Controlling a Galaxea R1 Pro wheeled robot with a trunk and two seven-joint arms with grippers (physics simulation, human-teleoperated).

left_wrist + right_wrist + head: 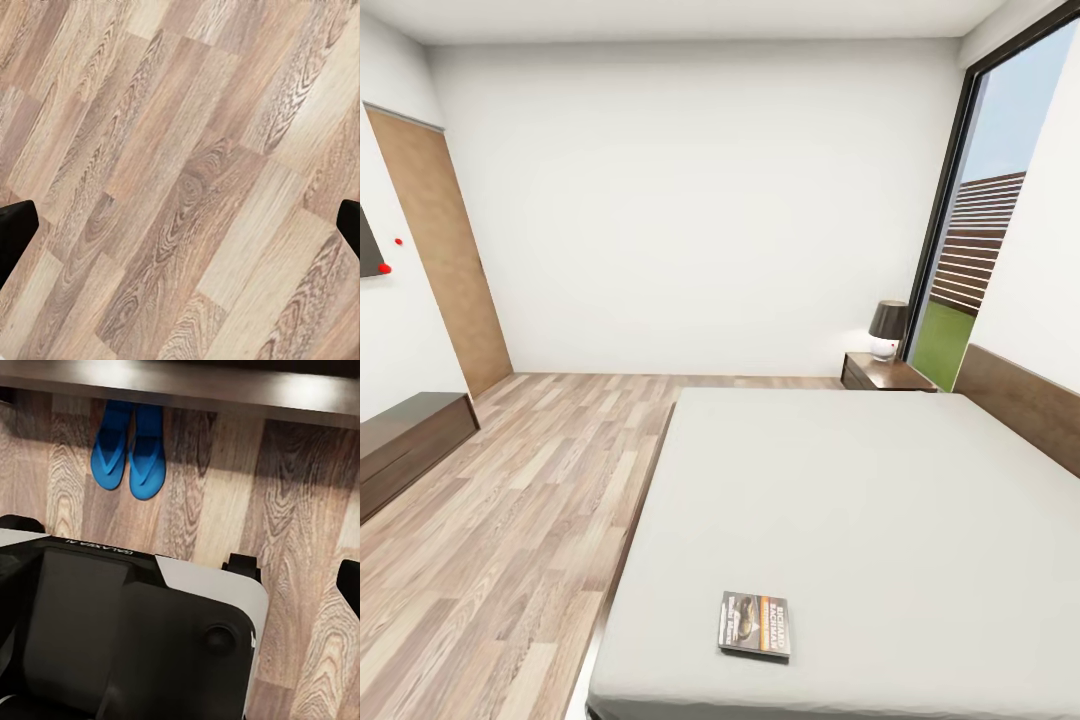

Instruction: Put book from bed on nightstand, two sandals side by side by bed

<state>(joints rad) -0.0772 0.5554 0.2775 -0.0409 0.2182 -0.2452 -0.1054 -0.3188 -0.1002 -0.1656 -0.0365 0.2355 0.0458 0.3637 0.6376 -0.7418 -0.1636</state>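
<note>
The book (755, 625), a thin dark paperback with an orange band, lies flat on the light-grey mattress of the bed (880, 500), near its close left corner. The nightstand (885, 372) stands at the far side of the bed beside the headboard (1025, 400). Two blue sandals (112, 446) (148, 454) lie side by side, touching, on the plank floor right against a dark wood edge (225, 382). My right gripper (296, 577) hangs open over the floor, apart from them. Over bare planks, my left gripper (180, 225) is open with nothing between its fingers.
A table lamp (887, 328) sits on the nightstand. A long low dark bench (405, 440) runs along the left wall, and a wooden door (445, 250) stands beyond it. A tall window (1000, 200) is at the right. My own base (112, 630) shows below the right gripper.
</note>
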